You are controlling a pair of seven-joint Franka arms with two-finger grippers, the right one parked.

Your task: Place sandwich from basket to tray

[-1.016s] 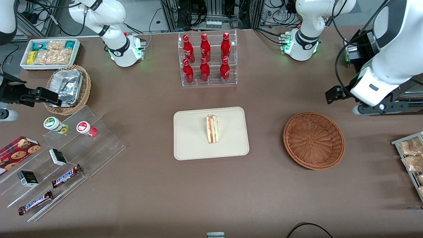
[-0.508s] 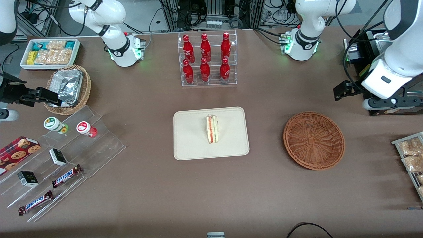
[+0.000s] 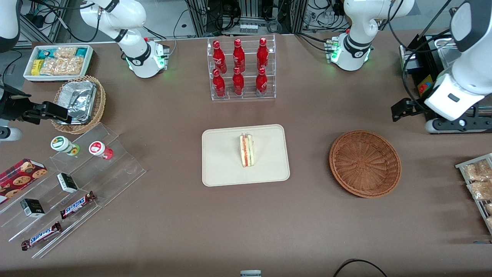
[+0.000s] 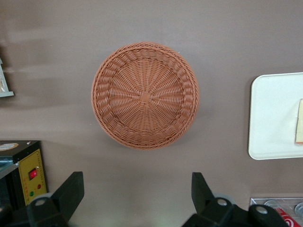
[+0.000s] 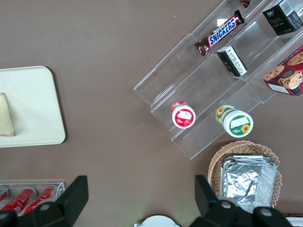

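Observation:
The sandwich, a white bread wedge with red and green filling, lies on the cream tray at the table's middle. Its edge also shows on the tray in the left wrist view. The round reddish-brown basket sits beside the tray toward the working arm's end, and it holds nothing. My gripper hangs above the table, farther from the front camera than the basket and toward the working arm's end. It is open, with only bare table between its fingers.
A clear rack of red bottles stands farther back than the tray. A stepped acrylic shelf of snacks, a tan basket with foil and a white bin lie toward the parked arm's end. A snack rack is near the basket.
My left arm has drawn sideways away from the basket, toward its own end of the table. The sandwich, tray and basket have not moved.

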